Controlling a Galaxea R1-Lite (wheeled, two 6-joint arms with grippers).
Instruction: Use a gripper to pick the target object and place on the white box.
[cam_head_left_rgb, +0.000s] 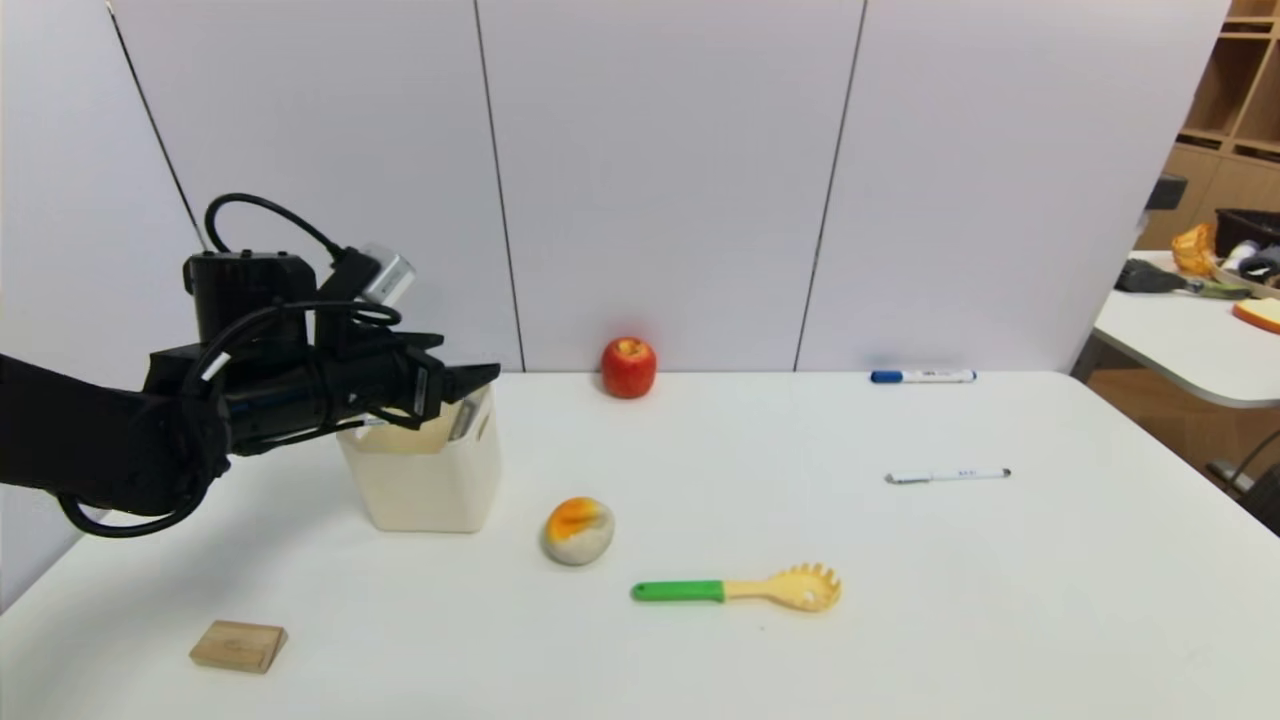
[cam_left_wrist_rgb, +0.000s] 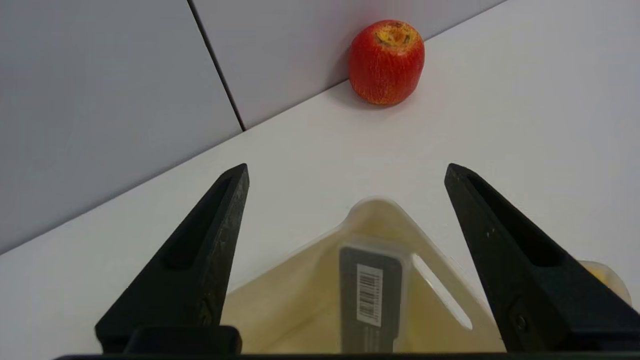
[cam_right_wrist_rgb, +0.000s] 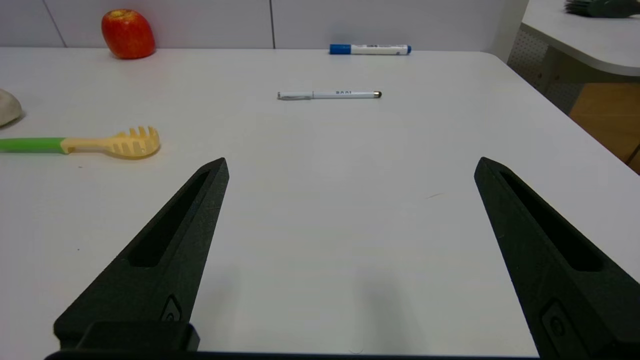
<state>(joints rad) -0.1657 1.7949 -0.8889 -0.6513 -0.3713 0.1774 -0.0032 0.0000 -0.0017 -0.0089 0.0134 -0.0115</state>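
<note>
Near left lies a wood block (cam_head_left_rgb: 238, 645). My left gripper (cam_left_wrist_rgb: 345, 172) hangs above the box (cam_head_left_rgb: 428, 490), jaws spread wide and empty; the case (cam_left_wrist_rgb: 371, 295) stands inside, leaning in its corner, released I judge. Right gripper (cam_right_wrist_rgb: 350, 165) idles open over the white table (cam_head_left_rgb: 900, 620); grey panels behind.

A lab-like test room: grey partition panels (cam_head_left_rgb: 660, 180) behind a white bench (cam_head_left_rgb: 1000, 600), wooden shelving (cam_head_left_rgb: 1235, 90) past its far right corner.
</note>
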